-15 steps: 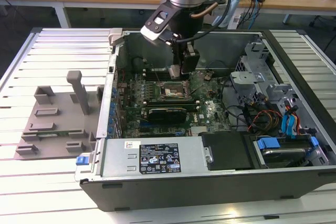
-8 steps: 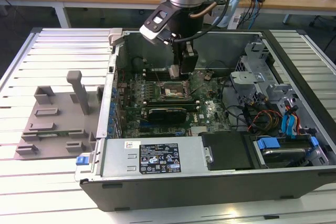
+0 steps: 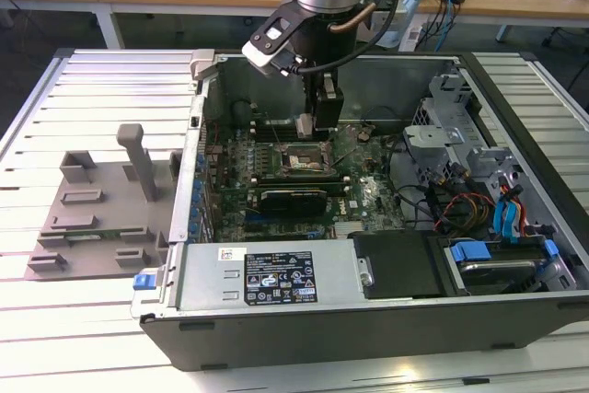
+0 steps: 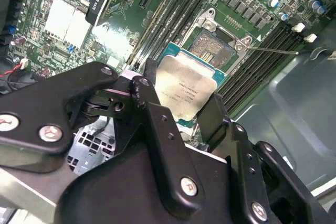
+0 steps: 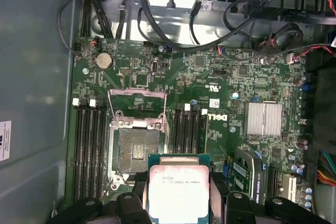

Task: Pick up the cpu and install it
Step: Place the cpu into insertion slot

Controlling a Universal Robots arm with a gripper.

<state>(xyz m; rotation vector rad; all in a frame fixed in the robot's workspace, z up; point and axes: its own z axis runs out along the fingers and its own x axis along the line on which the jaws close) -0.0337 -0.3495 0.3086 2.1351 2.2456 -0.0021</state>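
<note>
Two fingers [image 4: 212,116] of the end effector [image 4: 181,103] pinch the cpu [image 5: 178,192] by its edges, hovering close beside the open socket [image 5: 137,148], so a small tilt or offset when lowering could, I think, bend the socket pins.

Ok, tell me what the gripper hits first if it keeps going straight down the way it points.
Most likely the open socket on the motherboard: the gripper, shut on the cpu, hangs above it. Depth is unclear.
</note>
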